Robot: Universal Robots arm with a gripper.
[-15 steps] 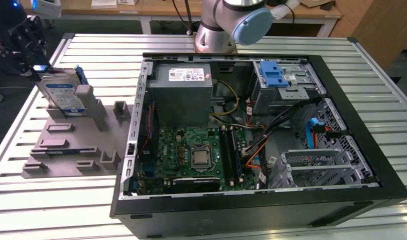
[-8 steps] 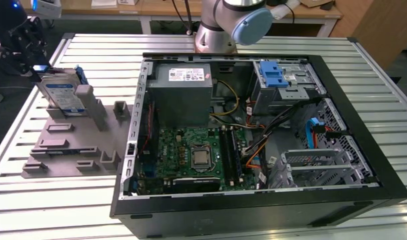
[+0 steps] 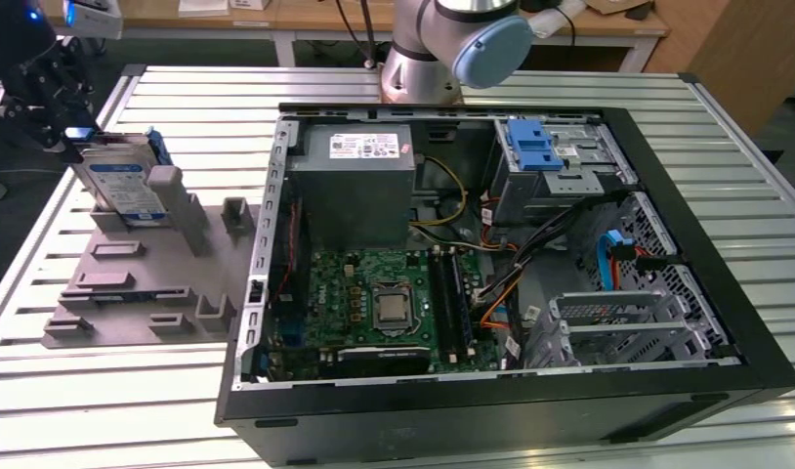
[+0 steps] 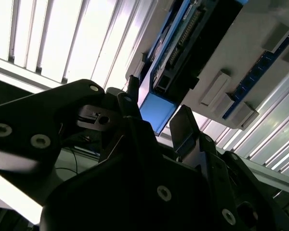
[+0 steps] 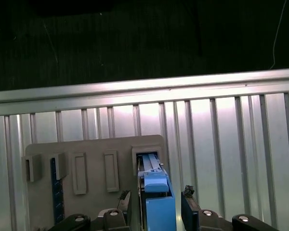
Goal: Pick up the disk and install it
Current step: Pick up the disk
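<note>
1. At the exterior view's left, your gripper (image 3: 74, 135) is hanging over the top edge of the disk (image 3: 121, 184). In the first wrist view its fingers (image 5: 189, 208) are straddling the blue carrier with a thin gap showing on each side, so it is standing slightly open and clamping nothing.
2. The disk is standing upright in a slot of the grey holder plate (image 3: 137, 283), which is lying on the slatted metal table (image 3: 111, 415). A grey post (image 3: 164, 188) of the plate is rising just beside the disk's face, and more empty slots and posts are sitting nearer the camera.
3. Moving right, the opened computer case (image 3: 717, 337) is lying on its side, its near wall (image 3: 275, 225) standing between the holder plate and the interior.
4. Inside, you are seeing the grey power supply box (image 3: 358, 186) above the green motherboard (image 3: 378, 303).
5. Coloured cables (image 3: 502, 288) are trailing across the middle of the case.
6. Farther right, the blue-latched drive cage (image 3: 554, 161) is sitting in the far corner, well apart from the disk.
7. The arm's base (image 3: 431, 54) is standing behind the case.
</note>
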